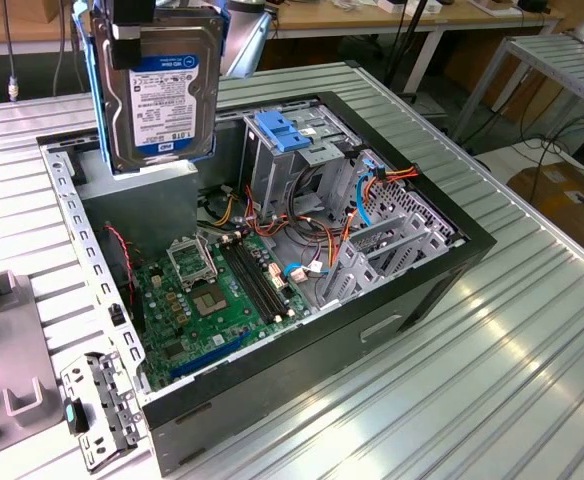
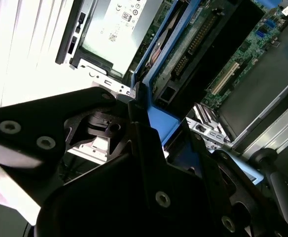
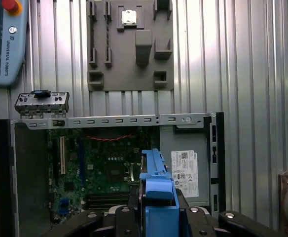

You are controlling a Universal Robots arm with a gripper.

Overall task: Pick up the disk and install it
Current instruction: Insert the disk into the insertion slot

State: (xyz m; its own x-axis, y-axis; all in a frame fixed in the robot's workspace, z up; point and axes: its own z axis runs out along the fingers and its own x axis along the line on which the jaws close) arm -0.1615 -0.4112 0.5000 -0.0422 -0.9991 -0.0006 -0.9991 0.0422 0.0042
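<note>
Gripper (image 1: 134,40) clamped on disk (image 1: 162,100), above the open computer case (image 1: 402,300).
Exterior view, left to right: disk hangs upright, clear of the case; motherboard (image 1: 222,290) lies lower down; drive cage (image 1: 317,150) stands apart to its right.

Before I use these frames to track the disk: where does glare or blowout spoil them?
Exterior view: bright sheen streaks the table, the disk reads clearly. Second wrist view: the table is blown out white. First wrist view: even light, no glare.
</note>
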